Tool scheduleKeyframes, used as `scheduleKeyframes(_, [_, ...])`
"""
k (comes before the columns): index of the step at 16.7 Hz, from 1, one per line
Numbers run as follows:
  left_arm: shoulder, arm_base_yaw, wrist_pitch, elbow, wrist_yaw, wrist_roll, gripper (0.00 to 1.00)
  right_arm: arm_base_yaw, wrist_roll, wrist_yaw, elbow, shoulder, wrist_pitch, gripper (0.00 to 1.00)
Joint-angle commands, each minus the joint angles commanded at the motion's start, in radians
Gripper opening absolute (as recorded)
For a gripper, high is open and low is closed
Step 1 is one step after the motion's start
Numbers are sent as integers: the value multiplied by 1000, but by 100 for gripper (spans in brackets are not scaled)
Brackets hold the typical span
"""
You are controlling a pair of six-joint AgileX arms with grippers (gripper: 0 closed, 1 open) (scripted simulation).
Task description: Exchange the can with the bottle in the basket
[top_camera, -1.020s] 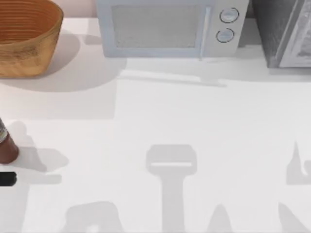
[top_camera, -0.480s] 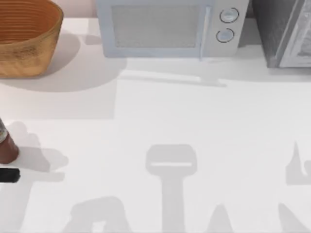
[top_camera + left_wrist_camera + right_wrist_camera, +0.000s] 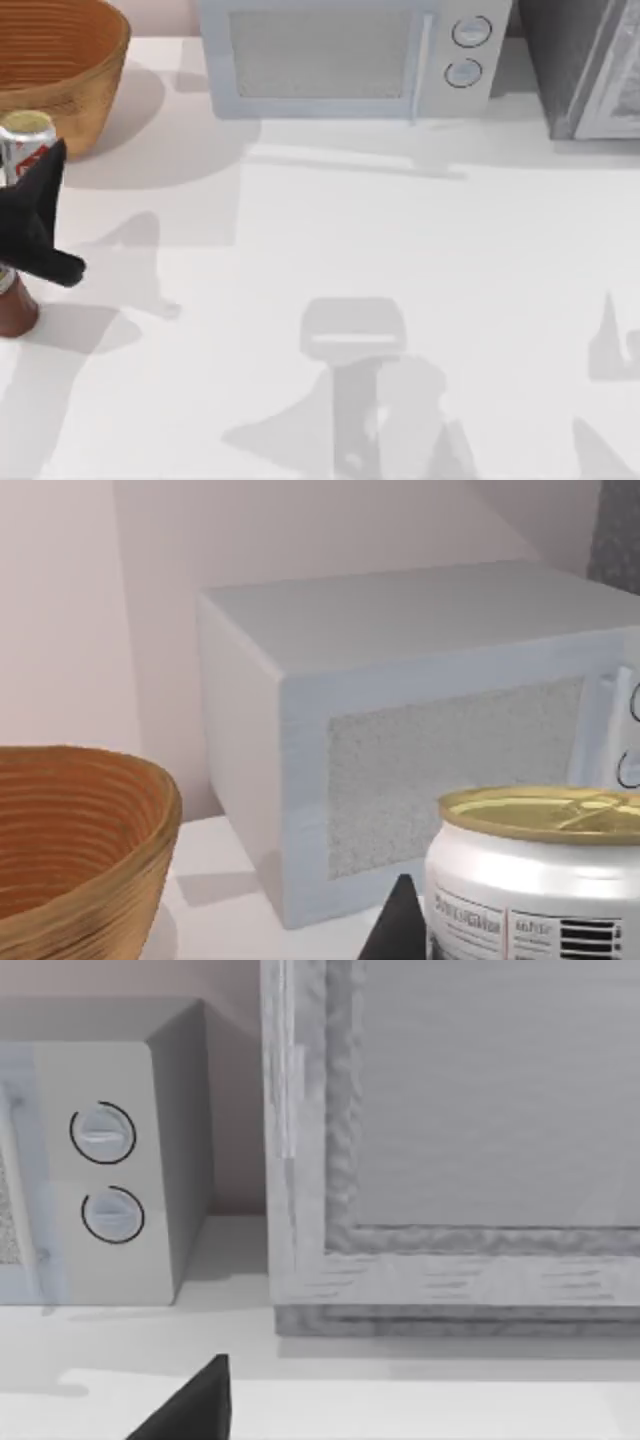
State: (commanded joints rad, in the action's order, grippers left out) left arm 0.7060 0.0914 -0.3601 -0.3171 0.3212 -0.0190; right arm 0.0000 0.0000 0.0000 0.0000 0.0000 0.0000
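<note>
a: where's the left gripper (image 3: 30, 215)?
b: at the table's (image 3: 420, 300) far-left edge, raised, pinching the can (image 3: 24, 147) in its black fingers. the can's gold top shows just in front of the basket (image 3: 95, 95), near its front wall, and its body hangs clear of the rim.

a: and the bottle (image 3: 14, 305)?
b: standing on the table at the left edge, nearer than the basket, right under the arm. from above the gripper overlaps its upper part, so i can't tell how much gap there is between them.

a: what worries you?
b: two things, i'd judge. lowering the can where it hangs could clip the bottle and tip it. and the can needs a free spot to the right, well away from the bottle, or the next grasp gets crowded. the wrist view shows the can (image 3: 540, 880) close up, with the microwave (image 3: 420, 730) behind and the basket's (image 3: 80, 830) rim beside it.

a: right arm?
b: parked at the right, facing the microwave's (image 3: 100, 1170) dials and the grey cabinet (image 3: 450, 1160); one dark fingertip shows, so i cannot tell how its fingers stand.
</note>
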Motion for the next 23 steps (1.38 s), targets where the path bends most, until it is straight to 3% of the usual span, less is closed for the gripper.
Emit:
scheduleKeyframes(15, [1414,233,-787,-662,722,-12,0,0,0,0,0,0,0,100])
scheduleKeyframes(19, [1676,265,-924,-770,851,-10,0,0,0,0,0,0,0,100])
scheduleKeyframes(23, [1816,280,-995,-825,919,-8,0,0,0,0,0,0,0,100])
